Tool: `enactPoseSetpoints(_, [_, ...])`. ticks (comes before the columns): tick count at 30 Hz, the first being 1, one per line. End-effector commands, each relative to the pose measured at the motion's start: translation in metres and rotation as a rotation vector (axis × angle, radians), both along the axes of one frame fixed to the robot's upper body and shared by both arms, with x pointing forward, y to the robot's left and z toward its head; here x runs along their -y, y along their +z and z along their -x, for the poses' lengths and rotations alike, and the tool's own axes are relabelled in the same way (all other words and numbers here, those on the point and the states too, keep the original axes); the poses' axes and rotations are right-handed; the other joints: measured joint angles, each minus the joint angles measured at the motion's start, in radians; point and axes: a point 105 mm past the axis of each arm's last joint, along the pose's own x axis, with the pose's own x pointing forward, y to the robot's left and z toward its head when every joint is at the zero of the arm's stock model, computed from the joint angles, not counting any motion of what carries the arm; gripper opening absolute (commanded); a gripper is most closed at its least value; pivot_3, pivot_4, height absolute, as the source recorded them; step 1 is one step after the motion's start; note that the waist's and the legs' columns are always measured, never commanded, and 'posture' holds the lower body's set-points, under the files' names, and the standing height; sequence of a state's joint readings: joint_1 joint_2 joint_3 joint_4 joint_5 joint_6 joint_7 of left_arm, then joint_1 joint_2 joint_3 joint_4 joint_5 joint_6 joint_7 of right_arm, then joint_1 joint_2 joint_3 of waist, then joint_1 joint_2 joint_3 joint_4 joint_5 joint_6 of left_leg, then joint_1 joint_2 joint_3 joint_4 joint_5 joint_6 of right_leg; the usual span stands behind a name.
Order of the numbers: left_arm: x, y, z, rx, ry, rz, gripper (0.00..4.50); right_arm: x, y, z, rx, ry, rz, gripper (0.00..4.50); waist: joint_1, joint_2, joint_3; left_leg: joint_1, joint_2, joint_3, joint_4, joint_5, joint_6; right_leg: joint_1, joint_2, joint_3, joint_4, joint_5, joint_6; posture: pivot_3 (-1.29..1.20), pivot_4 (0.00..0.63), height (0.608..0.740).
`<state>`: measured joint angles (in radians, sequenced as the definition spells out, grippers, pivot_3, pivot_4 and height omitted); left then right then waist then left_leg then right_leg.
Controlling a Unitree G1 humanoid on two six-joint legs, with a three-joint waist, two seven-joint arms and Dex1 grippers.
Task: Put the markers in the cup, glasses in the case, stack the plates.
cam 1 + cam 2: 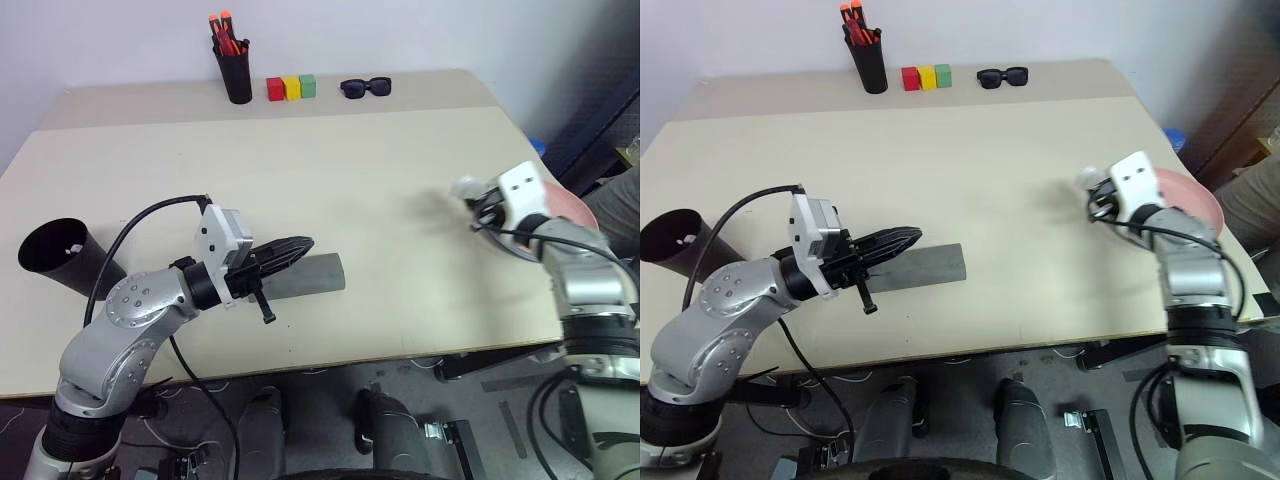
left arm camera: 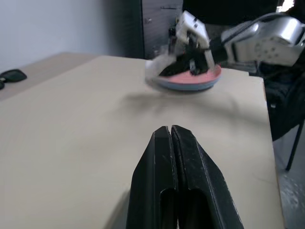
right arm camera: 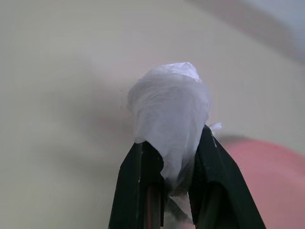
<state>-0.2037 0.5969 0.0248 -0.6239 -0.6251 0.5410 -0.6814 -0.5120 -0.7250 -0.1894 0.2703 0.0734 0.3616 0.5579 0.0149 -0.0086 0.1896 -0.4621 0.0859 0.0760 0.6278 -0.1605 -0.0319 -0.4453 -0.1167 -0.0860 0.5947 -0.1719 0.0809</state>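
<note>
The grey case point(image 1: 322, 274) lies closed on the table's near side. My left gripper point(image 1: 300, 246) hovers level just over its left end, fingers point(image 2: 170, 157) pressed shut on nothing. At the right edge the pink plate point(image 2: 202, 75) sits on the blue plate point(image 2: 188, 87). My right gripper point(image 3: 174, 140) is at the plates' left rim, shut on a crumpled white wad point(image 3: 170, 105), which is blurred in the head views point(image 1: 466, 188). The black cup point(image 1: 55, 256) leans at the far left with a small white bit inside. The glasses are in view, and so are the markers.
Along the back edge stand a black pen holder point(image 1: 235, 72) with orange-capped markers, three coloured blocks point(image 1: 291, 88) and black sunglasses point(image 1: 365, 87). Broad bare tabletop lies between the two arms. The plates overhang near the table's right edge.
</note>
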Motion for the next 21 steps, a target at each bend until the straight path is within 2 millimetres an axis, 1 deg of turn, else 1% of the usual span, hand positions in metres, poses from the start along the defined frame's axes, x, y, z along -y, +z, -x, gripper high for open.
enactPoseSetpoints(1, [0.003, 0.004, 0.001, 0.014, -0.038, 0.022, 0.0, 0.042, 0.009, 0.014, 0.016, -0.163, 0.037, 0.04, -0.001, 0.0, 0.0, 0.0, 0.0, 0.0, 0.0, 0.0, 0.0, 0.0, 0.0, 0.0, 0.0, 0.0, 0.0, 0.0, 0.15, 0.74])
enactPoseSetpoints(3, [0.005, 0.002, 0.0, 0.011, -0.05, 0.024, 0.0, 0.053, 0.0, 0.018, -0.015, -0.199, 0.046, 0.04, -0.003, 0.0, 0.0, 0.0, 0.0, 0.0, 0.0, 0.0, 0.0, 0.0, 0.0, 0.0, 0.0, 0.0, 0.0, 0.0, 0.15, 0.74])
enactPoseSetpoints(6, [0.008, 0.002, -0.001, 0.014, -0.064, 0.026, 0.0, 0.06, -0.01, 0.019, -0.037, -0.218, 0.026, 0.04, -0.009, 0.0, 0.0, 0.0, 0.0, 0.0, 0.0, 0.0, 0.0, 0.0, 0.0, 0.0, 0.0, 0.0, 0.0, 0.0, 0.15, 0.74])
enactPoseSetpoints(8, [0.008, 0.002, -0.001, 0.017, -0.065, 0.026, 0.0, 0.062, -0.012, 0.02, -0.04, -0.224, -0.005, 1.09, -0.009, 0.0, 0.0, 0.0, 0.0, 0.0, 0.0, 0.0, 0.0, 0.0, 0.0, 0.0, 0.0, 0.0, 0.0, 0.0, 0.15, 0.74])
enactPoseSetpoints(9, [0.007, 0.003, -0.002, 0.019, -0.063, 0.027, 0.0, 0.063, -0.012, 0.021, -0.04, -0.226, -0.016, 1.44, -0.009, 0.0, 0.0, 0.0, 0.0, 0.0, 0.0, 0.0, 0.0, 0.0, 0.0, 0.0, 0.0, 0.0, 0.0, 0.0, 0.15, 0.74])
enactPoseSetpoints(11, [0.005, 0.003, -0.002, 0.021, -0.06, 0.027, 0.0, 0.065, -0.012, 0.022, -0.038, -0.226, -0.024, 2.43, -0.007, 0.0, 0.0, 0.0, 0.0, 0.0, 0.0, 0.0, 0.0, 0.0, 0.0, 0.0, 0.0, 0.0, 0.0, 0.0, 0.15, 0.74])
enactPoseSetpoints(15, [0.003, -0.001, -0.001, 0.017, -0.044, 0.021, 0.0, 0.063, -0.004, 0.024, 0.005, -0.194, -0.005, 4.48, -0.005, 0.0, 0.0, 0.0, 0.0, 0.0, 0.0, 0.0, 0.0, 0.0, 0.0, 0.0, 0.0, 0.0, 0.0, 0.0, 0.15, 0.74])
enactPoseSetpoints(16, [0.002, -0.001, -0.002, 0.016, -0.035, 0.019, 0.0, 0.061, -0.002, 0.024, 0.019, -0.178, -0.004, 4.48, -0.004, 0.0, 0.0, 0.0, 0.0, 0.0, 0.001, 0.0, 0.0, 0.0, 0.0, 0.0, 0.0, 0.0, 0.0, 0.0, 0.15, 0.74])
enactPoseSetpoints(18, [-0.005, -0.002, -0.006, 0.016, 0.016, 0.026, 0.0, 0.055, 0.009, 0.027, 0.067, -0.119, -0.004, 4.48, -0.002, 0.0, 0.0, 0.0, 0.0, 0.0, 0.001, 0.0, 0.0, 0.0, 0.0, 0.0, 0.0, 0.0, 0.0, 0.0, 0.15, 0.74])
enactPoseSetpoints(20, [-0.022, -0.001, -0.013, 0.03, 0.122, 0.03, 0.0, 0.044, 0.02, 0.031, 0.116, -0.031, -0.006, 4.48, -0.003, 0.0, 0.0, 0.0, 0.0, 0.0, 0.001, 0.0, 0.001, 0.0, 0.0, 0.0, 0.0, 0.0, 0.0, 0.0, 0.15, 0.74])
enactPoseSetpoints(21, [-0.035, -0.001, -0.018, 0.04, 0.196, 0.033, 0.0, 0.035, 0.024, 0.033, 0.128, 0.028, -0.026, 4.48, -0.004, 0.0, 0.0, 0.0, 0.0, 0.0, 0.001, 0.0, 0.001, 0.0, 0.0, 0.0, 0.0, 0.0, 0.0, 0.0, 0.15, 0.74])
